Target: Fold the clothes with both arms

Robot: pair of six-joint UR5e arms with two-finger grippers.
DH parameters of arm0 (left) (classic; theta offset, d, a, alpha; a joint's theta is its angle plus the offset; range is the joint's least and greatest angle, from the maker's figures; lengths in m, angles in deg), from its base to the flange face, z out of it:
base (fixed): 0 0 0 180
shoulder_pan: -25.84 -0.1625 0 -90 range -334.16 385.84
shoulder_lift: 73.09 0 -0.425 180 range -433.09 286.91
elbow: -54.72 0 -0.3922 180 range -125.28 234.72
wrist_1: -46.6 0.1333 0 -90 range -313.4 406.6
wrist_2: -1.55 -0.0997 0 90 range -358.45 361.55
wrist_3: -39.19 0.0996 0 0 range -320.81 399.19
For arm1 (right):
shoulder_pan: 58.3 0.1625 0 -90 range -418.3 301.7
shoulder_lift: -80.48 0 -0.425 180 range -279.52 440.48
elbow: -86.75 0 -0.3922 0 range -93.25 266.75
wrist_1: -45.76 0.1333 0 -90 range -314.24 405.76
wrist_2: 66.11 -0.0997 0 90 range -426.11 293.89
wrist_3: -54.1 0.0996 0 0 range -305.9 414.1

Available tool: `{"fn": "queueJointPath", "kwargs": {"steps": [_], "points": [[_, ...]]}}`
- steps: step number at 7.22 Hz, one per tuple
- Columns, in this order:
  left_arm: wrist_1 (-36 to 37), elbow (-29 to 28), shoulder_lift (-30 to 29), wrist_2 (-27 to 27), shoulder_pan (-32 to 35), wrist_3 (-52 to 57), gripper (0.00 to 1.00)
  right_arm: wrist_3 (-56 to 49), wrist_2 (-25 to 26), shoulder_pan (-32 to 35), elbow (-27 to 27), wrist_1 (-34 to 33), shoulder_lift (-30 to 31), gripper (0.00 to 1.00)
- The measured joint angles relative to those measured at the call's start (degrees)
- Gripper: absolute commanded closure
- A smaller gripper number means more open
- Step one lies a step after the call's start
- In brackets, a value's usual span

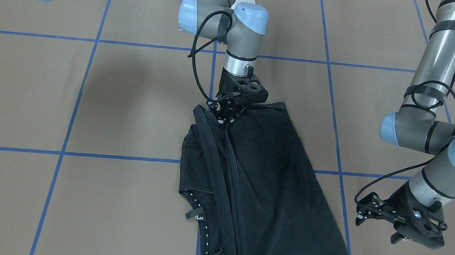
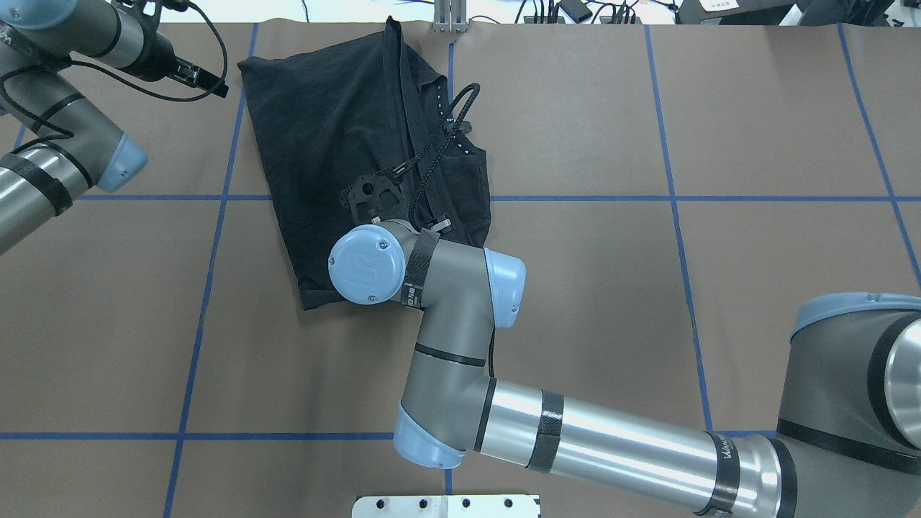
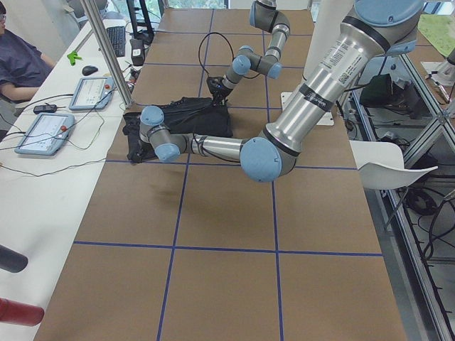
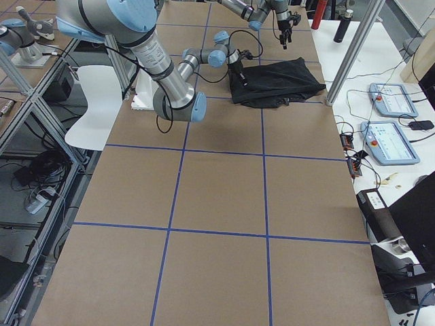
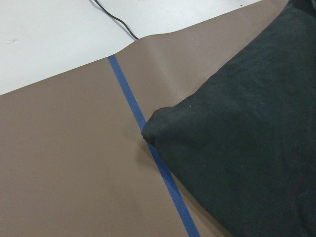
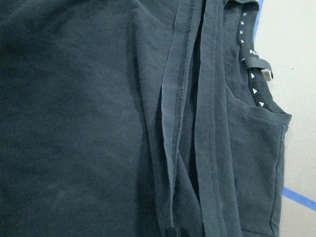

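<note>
A: Right gripper [image 1: 225, 116]?
B: Down on the folded black T-shirt [image 1: 272, 183], frame centre. Tips nearly closed on the dark cloth.
A: Left gripper [image 1: 361, 210]?
B: Lower right, fingers apart, beside the shirt. Shirt's bottom edge cut off.

The desk [image 2: 647, 288], covered in brown sheeting gridded with blue tape lines [image 2: 575, 198], carries a black T-shirt [image 2: 324, 129] folded lengthwise near its far edge.

Black T-shirt [image 1: 280, 184], folded lengthwise, seams bunched along one edge, flat on the brown table [image 1: 128, 104]
</note>
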Motion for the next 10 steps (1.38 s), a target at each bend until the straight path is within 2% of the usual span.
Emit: {"fn": "queueJointPath", "kwargs": {"steps": [1,5,6,7,10], "points": [[0.01,0.00,0.00,0.00,0.00,0.00,0.00,0.00,-0.04,0.01,-0.03,0.01,0.05,0.82],[-0.01,0.00,0.00,0.00,0.00,0.00,0.00,0.07,-0.27,0.07,-0.05,0.07,0.12,0.82],[0.00,0.00,0.00,0.00,0.00,0.00,0.00,0.07,-0.35,0.08,-0.04,0.09,0.12,0.77],[0.01,0.00,0.00,0.00,0.00,0.00,0.00,0.07,-0.52,0.10,-0.04,0.10,0.13,0.68],[0.01,0.00,0.06,0.00,0.00,0.00,0.00,0.07,-1.39,0.10,-0.04,0.10,0.05,0.66]]}}
